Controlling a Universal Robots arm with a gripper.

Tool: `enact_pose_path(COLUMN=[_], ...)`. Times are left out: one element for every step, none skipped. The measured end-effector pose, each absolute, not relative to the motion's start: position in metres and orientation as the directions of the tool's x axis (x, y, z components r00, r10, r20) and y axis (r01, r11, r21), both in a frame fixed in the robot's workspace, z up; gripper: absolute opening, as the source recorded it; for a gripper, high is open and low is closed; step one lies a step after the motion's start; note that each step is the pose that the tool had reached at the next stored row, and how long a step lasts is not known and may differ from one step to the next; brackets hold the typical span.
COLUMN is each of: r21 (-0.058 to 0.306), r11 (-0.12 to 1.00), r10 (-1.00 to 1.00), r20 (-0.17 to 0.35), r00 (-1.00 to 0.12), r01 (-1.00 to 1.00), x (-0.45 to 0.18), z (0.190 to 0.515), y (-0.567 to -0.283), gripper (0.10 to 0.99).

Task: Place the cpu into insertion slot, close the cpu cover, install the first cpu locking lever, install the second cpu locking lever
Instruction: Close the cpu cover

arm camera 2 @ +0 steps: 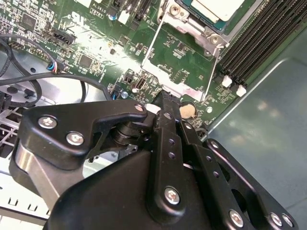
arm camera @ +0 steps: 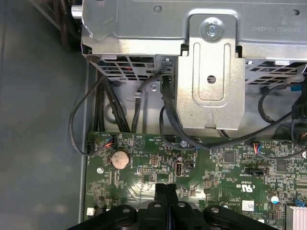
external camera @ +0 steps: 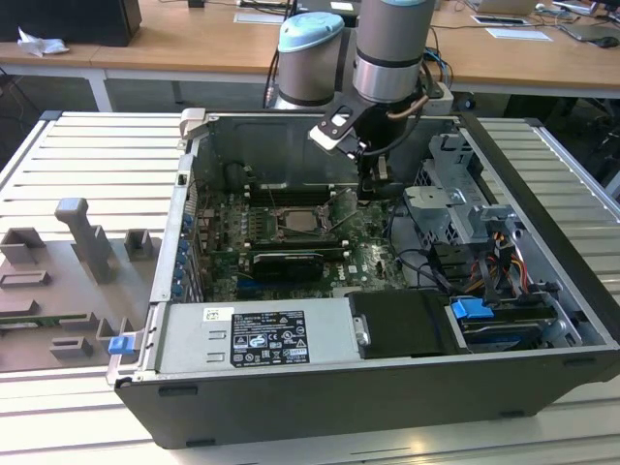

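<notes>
The jaws, closed on nothing, sit at the raised cpu cover's (arm camera 2: 177, 88) free edge; the seated cpu (arm camera 2: 218, 7) lies beyond, toward the exterior view's left.

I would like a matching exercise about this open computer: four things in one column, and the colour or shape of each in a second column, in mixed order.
Things:
1. cpu
2. memory slots
3. coin battery
4. motherboard

Descriptions:
a. green
b. round, pale
c. long, black
d. square, pale silver

Pairs: 1-d, 2-c, 3-b, 4-a.
</notes>
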State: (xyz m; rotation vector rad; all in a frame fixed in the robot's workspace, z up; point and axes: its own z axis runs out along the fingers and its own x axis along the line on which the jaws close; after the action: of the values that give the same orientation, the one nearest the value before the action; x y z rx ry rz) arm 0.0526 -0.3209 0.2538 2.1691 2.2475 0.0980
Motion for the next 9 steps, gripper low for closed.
enact_pose_path(r21=[0.057,0.057,0.057,0.056,0.056,0.056,0.055,0.055,0.055], r11=[0.035,0.034,0.034,0.034,0.034,0.034,0.034,0.034,0.035], r10=[0.999,0.999,0.999,0.999,0.999,0.999,0.999,0.999,0.999], r20=[0.032,0.032,0.032,0.032,0.032,0.032,0.032,0.032,0.032], r00=[-0.036,-0.036,-0.036,-0.036,-0.036,-0.036,-0.036,-0.036,-0.036], r01=[0.998,0.998,0.998,0.998,0.998,0.998,0.998,0.998,0.998], x=[0.0528,0.0534,0.0541,0.0559,0.0559,0.0559,0.0557,0.0548,0.0533], z=[0.2538,0.2537,0.2539,0.2539,0.2533,0.2524,0.2519,0.2517,0.2517], y=[-0.3209,-0.3209,-0.3209,-0.3208,-0.3209,-0.3209,-0.3209,-0.3209,-0.3209], gripper=[0.106,0.106,0.106,0.106,0.106,0.106,0.106,0.106,0.106])
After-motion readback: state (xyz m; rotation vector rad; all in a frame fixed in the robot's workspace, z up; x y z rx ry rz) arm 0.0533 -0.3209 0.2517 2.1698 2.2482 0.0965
